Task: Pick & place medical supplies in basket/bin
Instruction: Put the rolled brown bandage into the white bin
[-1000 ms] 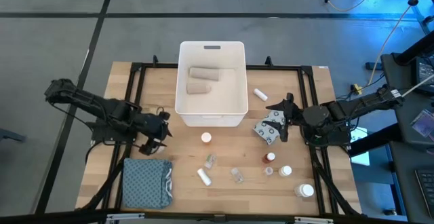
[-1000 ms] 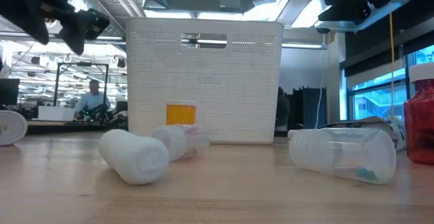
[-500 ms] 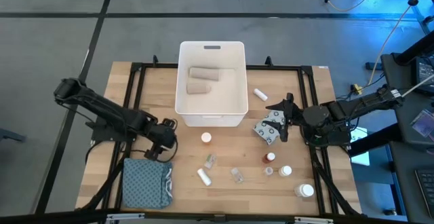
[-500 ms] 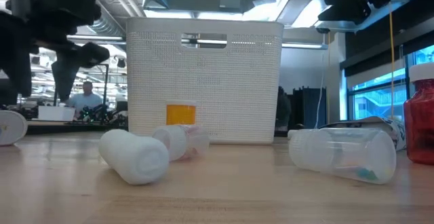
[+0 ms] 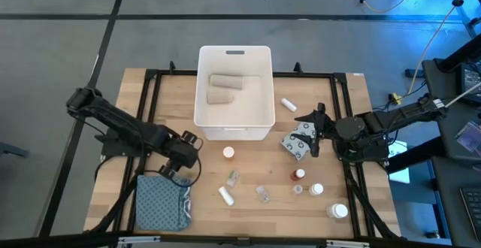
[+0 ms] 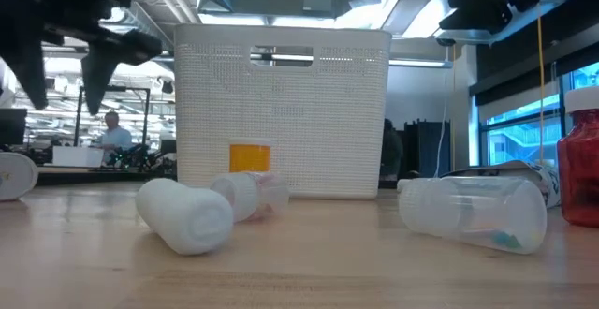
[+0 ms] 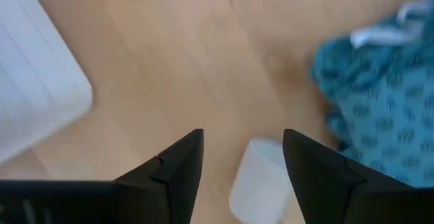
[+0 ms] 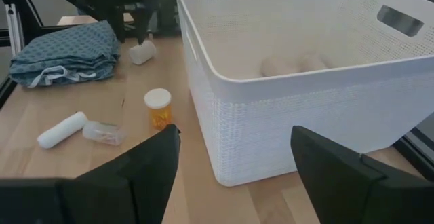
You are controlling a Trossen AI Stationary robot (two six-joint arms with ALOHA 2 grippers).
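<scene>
2 beige bandage rolls [image 5: 223,88], soft cylinders, are lying crosswise inside the white perforated plastic bin [image 5: 234,131] at upper centre of the wooden counter [image 5: 255,214]. Left gripper [image 5: 174,172] is hovering open lower left; right gripper [image 5: 310,131] is waiting open at right.

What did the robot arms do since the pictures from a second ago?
The left claw moved down toward the table, stopping at the blue cloth's edge, open over a small white item. It grabbed nothing. The right claw and the white tub stayed put.
</scene>
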